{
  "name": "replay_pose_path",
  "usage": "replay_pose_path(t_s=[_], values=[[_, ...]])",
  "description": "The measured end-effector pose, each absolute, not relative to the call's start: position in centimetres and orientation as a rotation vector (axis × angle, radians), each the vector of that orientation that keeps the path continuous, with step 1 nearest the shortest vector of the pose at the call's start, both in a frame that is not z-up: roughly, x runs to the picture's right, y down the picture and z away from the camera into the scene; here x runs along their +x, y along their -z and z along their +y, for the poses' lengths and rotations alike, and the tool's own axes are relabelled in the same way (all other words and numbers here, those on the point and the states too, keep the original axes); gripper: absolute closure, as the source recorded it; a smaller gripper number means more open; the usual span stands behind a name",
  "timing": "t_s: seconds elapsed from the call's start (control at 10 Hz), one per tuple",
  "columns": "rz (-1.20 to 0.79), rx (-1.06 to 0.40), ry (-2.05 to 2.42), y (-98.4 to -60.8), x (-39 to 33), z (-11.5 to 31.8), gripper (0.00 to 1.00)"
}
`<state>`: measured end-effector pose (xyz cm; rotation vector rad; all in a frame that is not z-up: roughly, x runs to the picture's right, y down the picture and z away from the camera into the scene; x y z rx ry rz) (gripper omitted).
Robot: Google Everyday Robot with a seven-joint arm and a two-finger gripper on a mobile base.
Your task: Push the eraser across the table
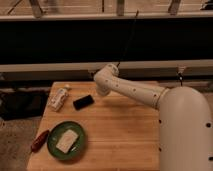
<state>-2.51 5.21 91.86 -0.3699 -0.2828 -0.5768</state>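
The eraser [83, 102] is a small black block lying flat on the wooden table [120, 135], left of centre towards the far edge. My white arm reaches in from the lower right. Its rounded end hangs over the far middle of the table. The gripper [101, 92] is at the underside of that end, just right of the eraser and a short gap away from it. The arm's end covers most of the gripper.
A white bottle lies at the far left of the table. A green plate [54, 148] holding a pale slab [66, 140] sits at the front left. A red object [39, 141] lies at the left edge beside the plate. A dark wall with rails runs behind the table.
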Motion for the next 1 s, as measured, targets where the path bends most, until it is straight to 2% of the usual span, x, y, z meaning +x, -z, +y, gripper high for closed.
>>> replay_pose_path(t_s=[1.0], values=[[-0.364,-0.36,0.757,-93.7,-9.4,6.6,0.96]])
